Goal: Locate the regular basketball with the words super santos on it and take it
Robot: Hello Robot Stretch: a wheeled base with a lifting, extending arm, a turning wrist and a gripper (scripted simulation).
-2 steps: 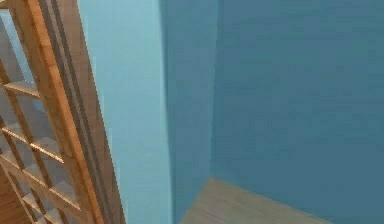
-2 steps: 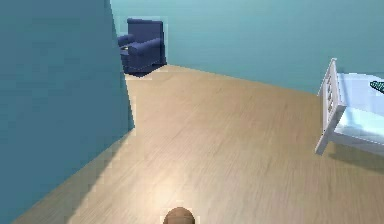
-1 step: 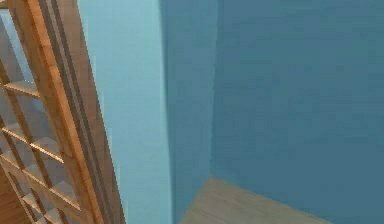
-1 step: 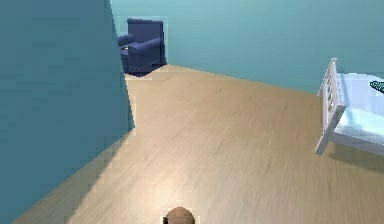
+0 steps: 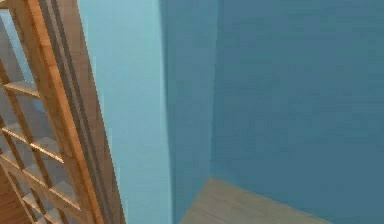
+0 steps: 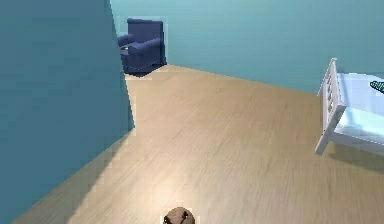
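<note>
A small round brownish blob (image 6: 178, 216) sits on the wooden floor at the bottom edge of the arm side view, just left of the middle. It is partly cut off by the picture's edge, and I cannot tell what it is.
Close ahead stand teal walls (image 5: 290, 90) that meet in a corner, with a wooden slatted frame (image 5: 45, 120) at the forward view's left. In the arm side view a teal wall end (image 6: 55, 100) juts in at the left. Beyond open wooden floor (image 6: 230, 140) are a dark blue armchair (image 6: 142, 45) and a white bed (image 6: 350, 110).
</note>
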